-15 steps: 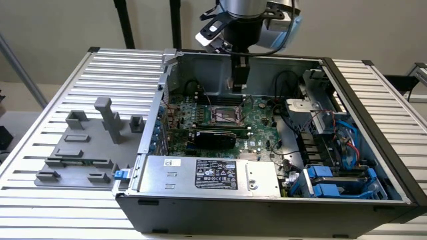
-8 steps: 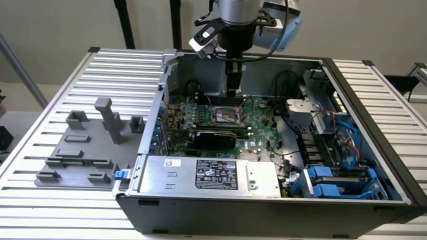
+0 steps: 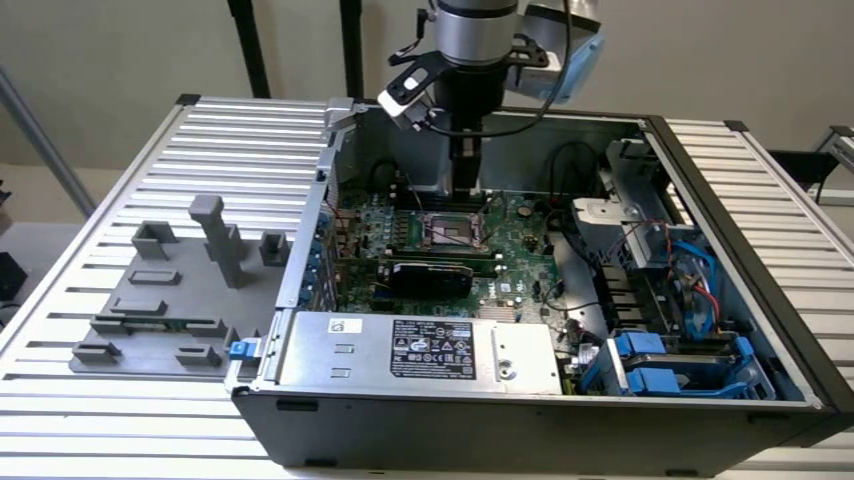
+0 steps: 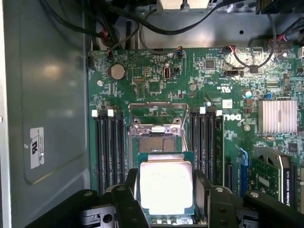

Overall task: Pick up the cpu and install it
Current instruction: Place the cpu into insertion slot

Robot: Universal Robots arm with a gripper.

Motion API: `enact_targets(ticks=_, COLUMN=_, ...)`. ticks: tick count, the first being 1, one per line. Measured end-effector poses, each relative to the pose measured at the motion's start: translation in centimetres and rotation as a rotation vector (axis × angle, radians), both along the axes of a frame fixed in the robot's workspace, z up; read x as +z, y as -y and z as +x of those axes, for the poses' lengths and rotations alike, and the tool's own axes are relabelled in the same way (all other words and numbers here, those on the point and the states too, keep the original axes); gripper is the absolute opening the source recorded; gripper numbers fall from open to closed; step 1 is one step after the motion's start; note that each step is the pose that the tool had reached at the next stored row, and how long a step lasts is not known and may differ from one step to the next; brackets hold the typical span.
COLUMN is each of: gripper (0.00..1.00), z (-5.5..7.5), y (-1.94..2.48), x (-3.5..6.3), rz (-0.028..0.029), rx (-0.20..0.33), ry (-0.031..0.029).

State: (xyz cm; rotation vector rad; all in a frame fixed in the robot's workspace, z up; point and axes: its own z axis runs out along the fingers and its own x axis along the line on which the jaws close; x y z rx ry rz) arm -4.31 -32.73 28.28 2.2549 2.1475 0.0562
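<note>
The cpu [image 4: 166,187], a silvery square plate with a green edge, sits between my two black fingers [image 4: 129,190], which press on its opposite sides. My gripper [image 4: 166,192] is shut on it. It hangs just over the near part of the open socket [image 4: 156,142], whose metal frame and dark contact field show beyond it. In the exterior view my gripper [image 3: 465,195] reaches straight down into the open computer case, right above the socket [image 3: 451,232] on the green motherboard [image 3: 514,250].
Memory slots [image 4: 110,147] flank the socket on both sides. A finned heatsink [image 4: 278,116] and black cables [image 4: 142,23] lie on the board. The case wall [image 3: 327,180], power supply [image 3: 427,350] and blue drive bays [image 3: 667,365] surround the arm. Grey fixture blocks [image 3: 174,290] stand outside, toward the exterior view's left.
</note>
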Motion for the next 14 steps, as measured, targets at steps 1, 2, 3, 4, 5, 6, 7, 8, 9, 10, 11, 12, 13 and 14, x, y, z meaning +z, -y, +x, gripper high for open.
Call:
enact_targets(ticks=1, gripper=0.55, z=0.0, y=-0.03, x=-0.18, rz=0.0000, rx=0.000, ry=0.0002)
enact_targets(ticks=2, gripper=0.55, z=0.0, y=-0.07, x=-0.36, rz=0.0000, rx=0.000, ry=0.0005)
enact_targets(ticks=3, gripper=0.55, z=0.0, y=-0.10, x=-0.54, rz=0.0000, rx=0.001, ry=0.0007)
enact_targets(ticks=4, gripper=0.55, z=0.0, y=-0.13, x=-0.72, rz=0.0001, rx=0.002, ry=0.0009)
enact_targets(ticks=5, gripper=0.55, z=0.0, y=-0.17, x=-0.91, rz=0.0000, rx=0.002, ry=0.0009)
enact_targets(ticks=6, gripper=0.55, z=0.0, y=-0.19, x=-1.09, rz=0.0000, rx=0.002, ry=0.0009)
enact_targets(ticks=7, gripper=0.55, z=0.0, y=-0.22, x=-1.27, rz=-0.0001, rx=0.002, ry=0.0009)
enact_targets(ticks=8, gripper=0.55, z=0.0, y=-0.26, x=-1.46, rz=0.0000, rx=0.002, ry=0.0009)
enact_targets(ticks=9, gripper=0.55, z=0.0, y=-0.30, x=-1.64, rz=0.0001, rx=0.002, ry=0.0009)
enact_targets(ticks=10, gripper=0.55, z=0.0, y=-0.34, x=-1.81, rz=0.0001, rx=0.002, ry=0.0009)
enact_targets(ticks=11, gripper=0.55, z=0.0, y=-0.41, x=-2.01, rz=0.0000, rx=0.002, ry=0.0009)
enact_targets(ticks=12, gripper=0.55, z=0.0, y=-0.50, x=-2.18, rz=-0.0001, rx=0.003, ry=0.0009)
enact_targets(ticks=13, gripper=0.55, z=0.0, y=-0.70, x=-2.49, rz=-0.0001, rx=0.003, ry=0.0010)
enact_targets(ticks=14, gripper=0.55, z=0.0, y=-0.79, x=-2.68, rz=0.0002, rx=0.004, ry=0.0012)
